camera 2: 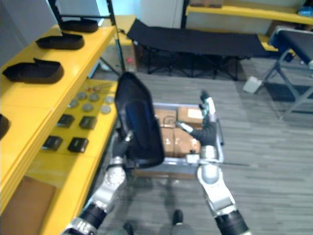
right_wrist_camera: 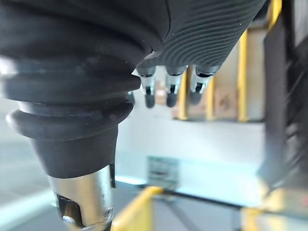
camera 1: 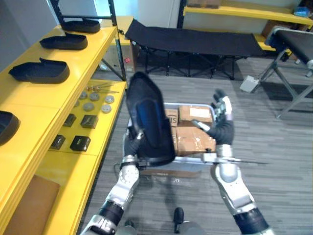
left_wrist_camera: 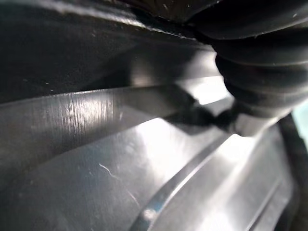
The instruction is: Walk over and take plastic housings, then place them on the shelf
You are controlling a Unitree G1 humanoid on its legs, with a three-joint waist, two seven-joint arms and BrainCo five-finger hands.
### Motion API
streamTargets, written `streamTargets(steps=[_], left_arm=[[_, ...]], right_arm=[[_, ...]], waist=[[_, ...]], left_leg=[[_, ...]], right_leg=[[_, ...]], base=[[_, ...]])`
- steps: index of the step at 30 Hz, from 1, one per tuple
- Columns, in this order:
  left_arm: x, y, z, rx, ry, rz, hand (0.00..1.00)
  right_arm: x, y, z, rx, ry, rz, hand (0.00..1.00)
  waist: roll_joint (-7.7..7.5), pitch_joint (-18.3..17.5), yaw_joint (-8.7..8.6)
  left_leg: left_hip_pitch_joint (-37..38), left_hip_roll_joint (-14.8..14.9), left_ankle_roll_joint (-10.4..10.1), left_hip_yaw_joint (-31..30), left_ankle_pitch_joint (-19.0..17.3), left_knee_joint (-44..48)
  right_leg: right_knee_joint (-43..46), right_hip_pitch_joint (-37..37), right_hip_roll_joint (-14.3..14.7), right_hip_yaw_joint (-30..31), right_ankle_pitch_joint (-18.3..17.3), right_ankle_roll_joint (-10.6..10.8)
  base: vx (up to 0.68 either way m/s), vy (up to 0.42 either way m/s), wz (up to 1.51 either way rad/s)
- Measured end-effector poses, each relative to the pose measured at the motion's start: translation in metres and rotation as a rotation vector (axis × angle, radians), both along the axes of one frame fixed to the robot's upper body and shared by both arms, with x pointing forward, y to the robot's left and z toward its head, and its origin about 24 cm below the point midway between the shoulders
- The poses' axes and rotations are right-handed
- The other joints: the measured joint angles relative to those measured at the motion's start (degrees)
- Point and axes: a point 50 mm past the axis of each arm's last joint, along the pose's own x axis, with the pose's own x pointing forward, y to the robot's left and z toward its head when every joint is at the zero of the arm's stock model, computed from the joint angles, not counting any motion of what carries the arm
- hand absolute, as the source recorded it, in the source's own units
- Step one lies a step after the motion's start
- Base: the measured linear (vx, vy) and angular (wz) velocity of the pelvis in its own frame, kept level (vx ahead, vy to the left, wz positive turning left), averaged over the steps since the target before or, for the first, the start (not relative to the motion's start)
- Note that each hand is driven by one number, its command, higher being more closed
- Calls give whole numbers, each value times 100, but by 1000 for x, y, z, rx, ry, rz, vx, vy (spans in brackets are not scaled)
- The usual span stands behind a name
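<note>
A large glossy black plastic housing (camera 1: 146,120) stands upright in front of me, held from below by my left hand (camera 1: 132,146), whose fingers curl round its lower edge. The left wrist view looks straight onto the housing's shiny inner surface (left_wrist_camera: 96,144) from very close. To the right of it my right hand (camera 1: 222,128) is raised with straight fingers (right_wrist_camera: 168,89) and holds nothing, a short gap away from the housing. The yellow shelf (camera 1: 58,93) runs along my left, and several more black housings (camera 1: 41,71) lie in a row on its top board.
Below my hands a grey bin (camera 1: 208,157) holds cardboard boxes (camera 1: 193,132). The lower shelf board carries small black boxes (camera 1: 80,143) and round discs (camera 1: 93,100), with a brown board (camera 1: 29,205) nearer me. A black cot (camera 1: 195,41) stands further back.
</note>
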Motion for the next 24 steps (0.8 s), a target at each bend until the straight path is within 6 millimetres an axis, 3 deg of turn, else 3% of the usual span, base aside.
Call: streamTargets(steps=[5,9,12,19,22,24], left_arm=[[-23,17,20,-55,-150,89,100],[-49,14,38,-178,-253,7,100],[-64,11,40,-250,-267,-56,100],[-74,21,48,-275,-303,-50,100],[-80,28,63,-250,-363,-10,100],[-84,35,70,-202,-388,23,100]], right_arm=[[-29,-26,-39,117,184,-78,0],[-57,-34,-94,165,478,-194,0],[-77,-47,-119,196,610,-310,0],[-70,-48,-114,168,564,-251,0],[-55,-34,-114,149,552,-159,0],[-42,-19,-115,136,557,-80,0]], waist=[[28,-119,-25],[63,-190,-46],[96,-209,-65],[119,-217,-46],[143,-224,20],[164,-236,169]], left_leg=[[81,-102,40,-33,-18,-103],[77,-171,55,59,-12,-225],[85,-179,75,73,-28,-225],[102,-220,81,-22,-35,-217],[59,-296,104,-282,-26,-230],[45,-325,106,-416,-28,-258]], right_leg=[[7,70,-70,-64,-88,101],[15,-45,-130,-3,-128,129],[15,-47,-133,22,-133,136],[15,24,-159,-97,-143,139],[23,133,-232,-324,-237,168],[26,186,-266,-484,-303,179]], base=[[-9,31,6],[-4,32,-9],[6,6,-3],[-12,4,7],[-26,19,44],[-16,19,40]])
